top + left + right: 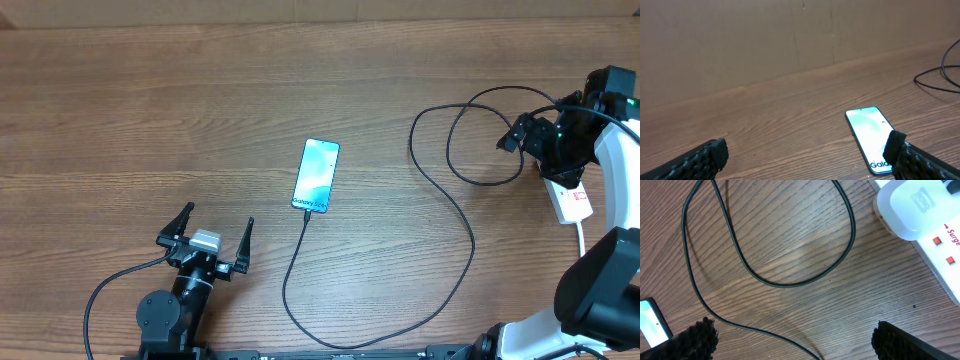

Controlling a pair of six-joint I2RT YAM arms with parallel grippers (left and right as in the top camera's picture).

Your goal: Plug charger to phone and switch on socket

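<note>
Left end effector (218, 220) sits at the near edge of the table (150, 100) in the overhead view, jaws spread wide and empty, aimed roughly toward the phone (316, 176). The phone lies flat, screen up, ahead of it and to its right. The charger (472, 238) leaves the phone's near end, sweeps in a long loop toward the table's front, then climbs to the right and coils once before reaching the socket (573, 200) at the right edge. Its tip appears to meet the phone's port, though it is too small to tell whether it is pushed home. The right end effector (535, 145) hangs over that coil, just beside the socket, probably parked there because the switches fall on its side.

From the left wrist, two fingers (705, 157) frame the bottom corners, well apart with nothing between them. The lit phone (867, 135) lies ahead, its near end partly hidden behind the right-hand finger and not touched.

From the right wrist, the fingers (700, 337) also stand wide and hold nothing. The cable loop rests on the wood below them. The socket (942, 262) fills the upper right corner, with a white plug block (907, 207) on it and small red switches (938, 241) beside. My judgement: the switch is what is left to do, and this arm must shift toward those red switches.
</note>
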